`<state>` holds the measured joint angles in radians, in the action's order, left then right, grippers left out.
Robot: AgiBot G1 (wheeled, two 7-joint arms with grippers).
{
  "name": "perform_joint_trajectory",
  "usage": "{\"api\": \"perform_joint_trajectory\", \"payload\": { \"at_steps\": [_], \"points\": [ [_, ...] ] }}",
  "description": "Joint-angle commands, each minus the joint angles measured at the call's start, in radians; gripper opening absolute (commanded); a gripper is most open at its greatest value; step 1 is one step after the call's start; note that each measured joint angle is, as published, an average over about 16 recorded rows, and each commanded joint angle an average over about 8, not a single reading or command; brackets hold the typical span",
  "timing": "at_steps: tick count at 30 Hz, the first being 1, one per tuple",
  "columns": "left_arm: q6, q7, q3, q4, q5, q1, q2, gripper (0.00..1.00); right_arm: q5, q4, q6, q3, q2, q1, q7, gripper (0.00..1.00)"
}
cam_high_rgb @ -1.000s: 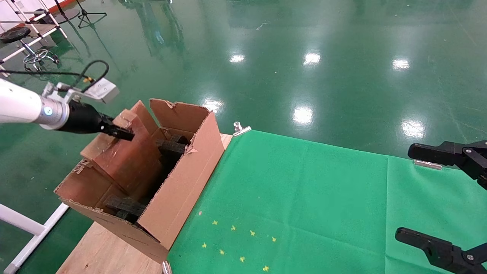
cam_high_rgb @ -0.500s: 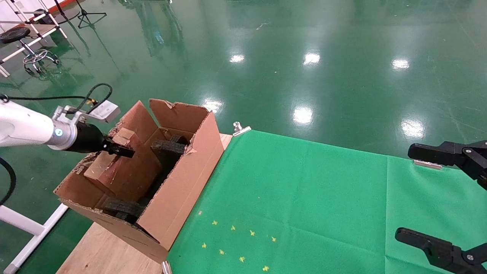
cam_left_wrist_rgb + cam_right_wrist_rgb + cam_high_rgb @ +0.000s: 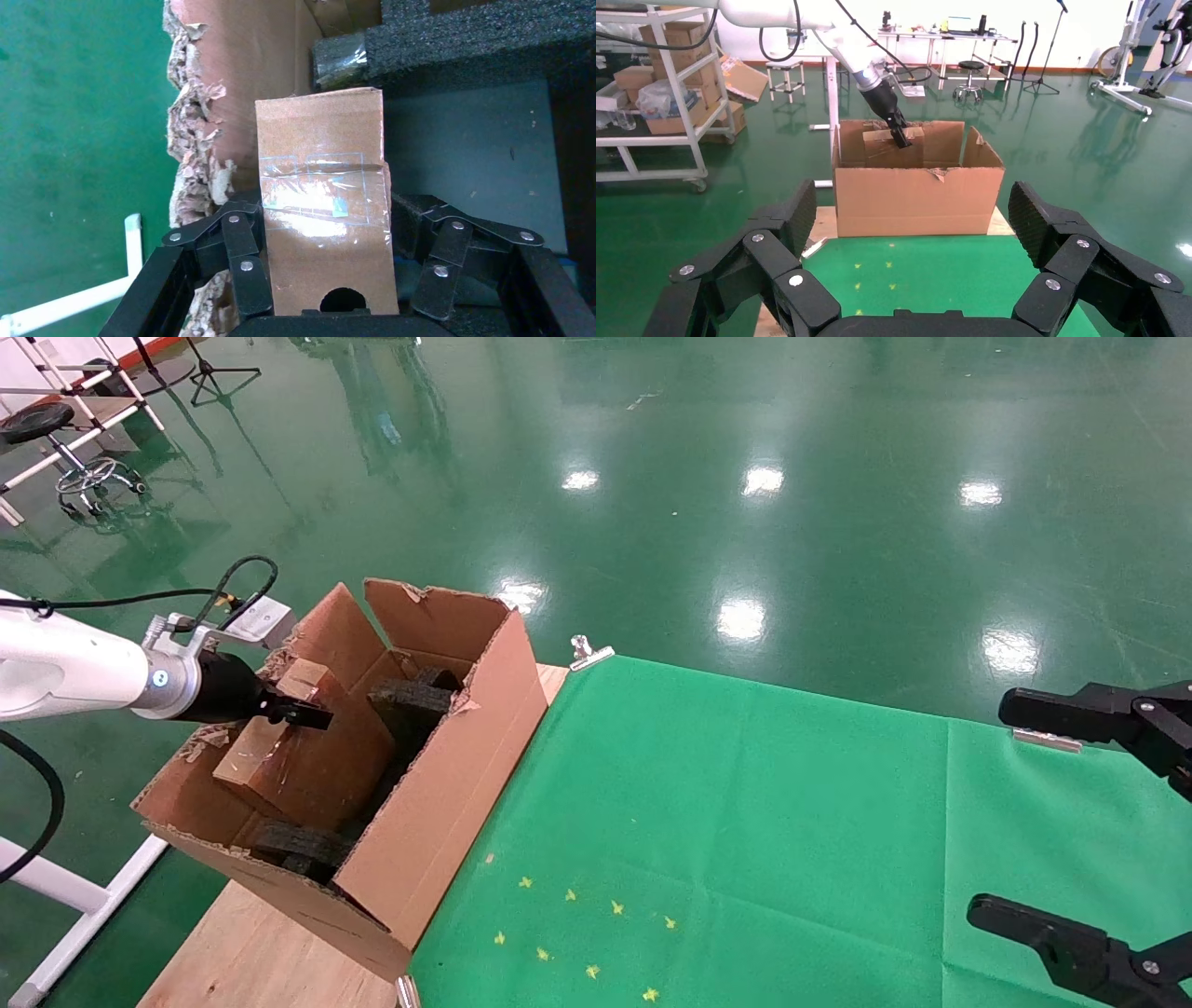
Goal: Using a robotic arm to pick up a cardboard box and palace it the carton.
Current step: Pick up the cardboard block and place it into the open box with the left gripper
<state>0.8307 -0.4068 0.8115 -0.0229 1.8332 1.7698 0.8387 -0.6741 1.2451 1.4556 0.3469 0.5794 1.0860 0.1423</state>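
The robotic arm on my left (image 3: 74, 665) reaches over the carton (image 3: 438, 794) on the table's left end. Its gripper (image 3: 296, 713) is shut on the cardboard box (image 3: 312, 761), which is tilted and is held inside the carton with its top near the rim, above the black foam pieces (image 3: 410, 696). In the left wrist view the gripper (image 3: 337, 270) clamps the box (image 3: 322, 203) by its sides, with the round hole (image 3: 342, 300) facing the camera. In the right wrist view the box (image 3: 884, 146) shows just above the carton's (image 3: 916, 200) rim. My right gripper (image 3: 1062, 817) is open and empty at the right edge.
A green cloth (image 3: 745, 822) covers the table, held by metal clips (image 3: 589, 652). Bare wood (image 3: 251, 952) shows under the carton. The carton's torn rim (image 3: 193, 154) is right beside my left fingers (image 3: 242, 260). White racks and stools stand on the floor beyond.
My left gripper has moved down with the cardboard box, lowering it from above the rim deeper into the carton. The right arm has not moved.
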Motion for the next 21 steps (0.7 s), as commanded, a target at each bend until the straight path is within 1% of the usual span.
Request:
{"api": "perform_joint_trajectory", "payload": {
  "at_steps": [1, 16, 21],
  "points": [
    [-0.004, 0.000, -0.001, 0.001, -0.001, -0.002, 0.000, 1.00, 0.000, 0.000, 0.000, 0.000, 0.000, 0.000, 0.000, 1.00],
    [0.008, 0.001, 0.002, 0.001, 0.004, 0.008, -0.002, 1.00, 0.000, 0.000, 0.000, 0.000, 0.000, 0.000, 0.000, 1.00],
    [0.030, 0.011, -0.010, 0.018, -0.013, 0.028, -0.010, 1.00, 0.000, 0.000, 0.000, 0.000, 0.000, 0.000, 0.000, 1.00]
  ]
}}
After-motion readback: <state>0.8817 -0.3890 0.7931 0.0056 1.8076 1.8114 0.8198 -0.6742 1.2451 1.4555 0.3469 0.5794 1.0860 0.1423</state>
